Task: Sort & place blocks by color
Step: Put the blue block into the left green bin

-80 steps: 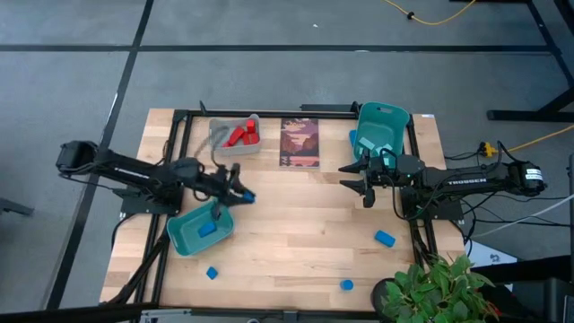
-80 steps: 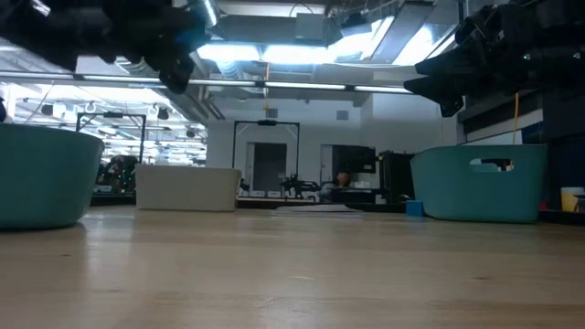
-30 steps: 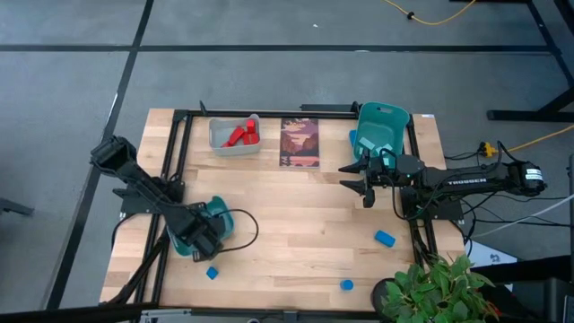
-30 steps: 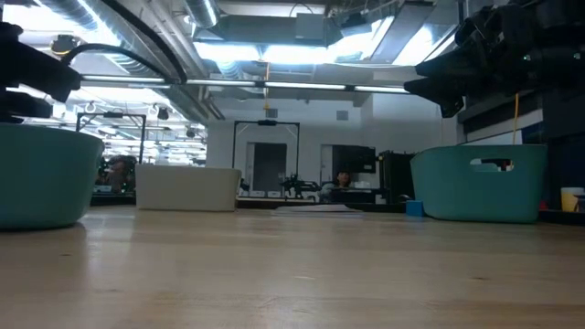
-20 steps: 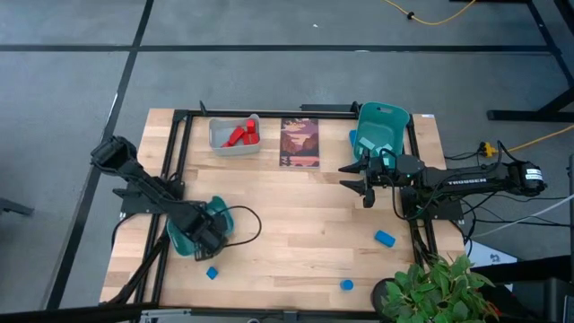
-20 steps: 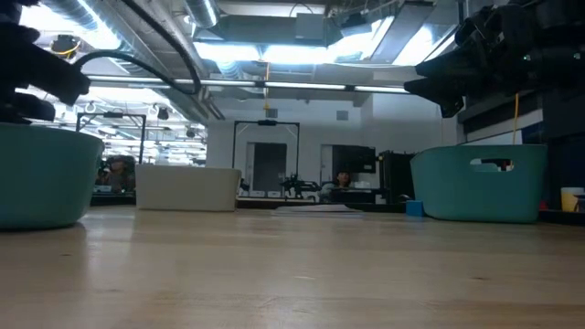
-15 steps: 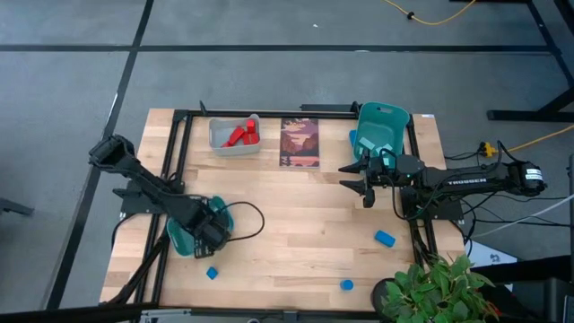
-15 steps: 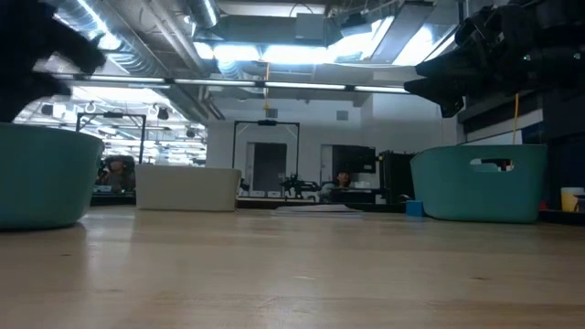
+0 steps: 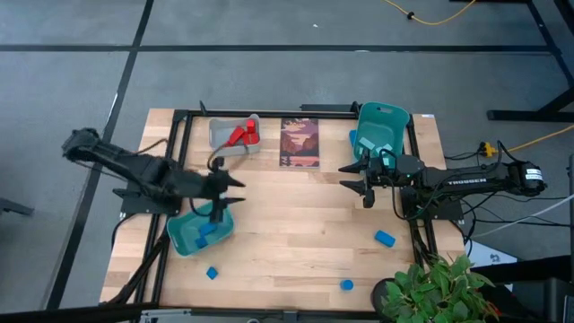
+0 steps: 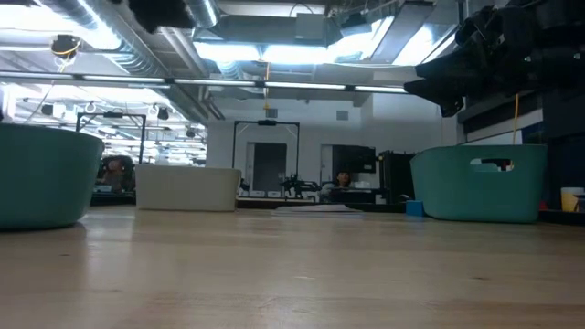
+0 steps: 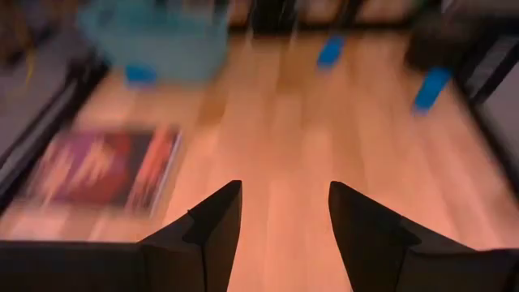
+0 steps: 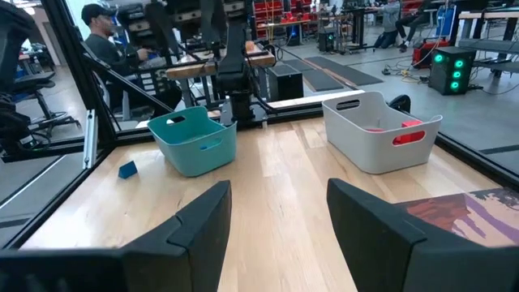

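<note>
- Pale wood planks make up the worktop (image 9: pixel 296 224), and we see the blocks scattered over it and in its bins.
- Red blocks (image 9: pixel 240 135) lie in the grey bin (image 9: pixel 222 133) at the far edge, just beside the dark picture card (image 9: pixel 300 142).
- We count two blue blocks (image 9: pixel 206 233) inside the teal bin (image 9: pixel 184 237) at the near left.
- Four more blue blocks lie loose on the bare wood: one (image 9: pixel 212 273) just in front of that teal bin, one (image 9: pixel 346 284) near the front edge by the potted plant (image 9: pixel 430 285), one (image 9: pixel 385 238) toward the right side, and one against the left side of the far teal bin.
- A second teal bin (image 9: pixel 386 126) stands at the far right corner; we cannot tell what it holds.
- The left gripper (image 9: pixel 235 182) hangs above the worktop between the grey bin and the near teal bin, with its jaws apart and nothing between them; its wrist view shows bare wood in the gap between the two dark fingers (image 11: pixel 212 223).
- The right gripper (image 9: pixel 356 181) is poised over the worktop just in front of the far teal bin, and we see its jaws apart and empty as well.
- In the right wrist view the near teal bin (image 12: pixel 193 143) and the grey bin (image 12: pixel 377 130) stand across the wood, with a blue block (image 12: pixel 127 169) beside the teal one.
- A person (image 12: pixel 105 36) sits in the room beyond the worktop.
</note>
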Tool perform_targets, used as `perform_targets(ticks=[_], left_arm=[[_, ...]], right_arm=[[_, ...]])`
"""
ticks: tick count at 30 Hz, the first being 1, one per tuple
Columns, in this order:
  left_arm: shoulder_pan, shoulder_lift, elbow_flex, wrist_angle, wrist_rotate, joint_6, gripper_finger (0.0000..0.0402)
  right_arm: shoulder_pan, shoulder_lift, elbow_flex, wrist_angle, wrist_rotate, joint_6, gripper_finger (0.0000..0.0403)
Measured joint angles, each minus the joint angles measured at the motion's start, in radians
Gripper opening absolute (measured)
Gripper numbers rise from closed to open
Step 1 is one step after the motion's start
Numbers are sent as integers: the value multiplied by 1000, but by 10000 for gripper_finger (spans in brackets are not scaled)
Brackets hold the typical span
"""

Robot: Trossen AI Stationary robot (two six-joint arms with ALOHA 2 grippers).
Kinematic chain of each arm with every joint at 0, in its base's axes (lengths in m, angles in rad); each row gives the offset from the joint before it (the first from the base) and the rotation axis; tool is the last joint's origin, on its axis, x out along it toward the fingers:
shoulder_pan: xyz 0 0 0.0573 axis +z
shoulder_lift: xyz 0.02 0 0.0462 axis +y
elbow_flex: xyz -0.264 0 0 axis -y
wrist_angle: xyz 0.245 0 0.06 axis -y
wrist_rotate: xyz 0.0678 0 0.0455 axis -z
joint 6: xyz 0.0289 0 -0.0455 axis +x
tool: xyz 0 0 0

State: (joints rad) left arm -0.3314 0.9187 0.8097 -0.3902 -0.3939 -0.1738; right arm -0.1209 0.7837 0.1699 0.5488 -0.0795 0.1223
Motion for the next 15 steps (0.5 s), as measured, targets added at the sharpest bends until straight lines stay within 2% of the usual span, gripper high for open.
perform_targets(ticks=[3,7,12,15], left_arm=[[117,-65,-175,328,151,111,179],[243,-72,-388,761,319,135,179],[316,-33,-571,1159,352,118,179],[329,-28,-613,1266,356,105,179]], right_arm=[[0,0,0,0,0,0,209],[0,0,0,9,0,0,209],[0,0,0,10,0,-24,209],[0,0,0,9,0,-60,209]])
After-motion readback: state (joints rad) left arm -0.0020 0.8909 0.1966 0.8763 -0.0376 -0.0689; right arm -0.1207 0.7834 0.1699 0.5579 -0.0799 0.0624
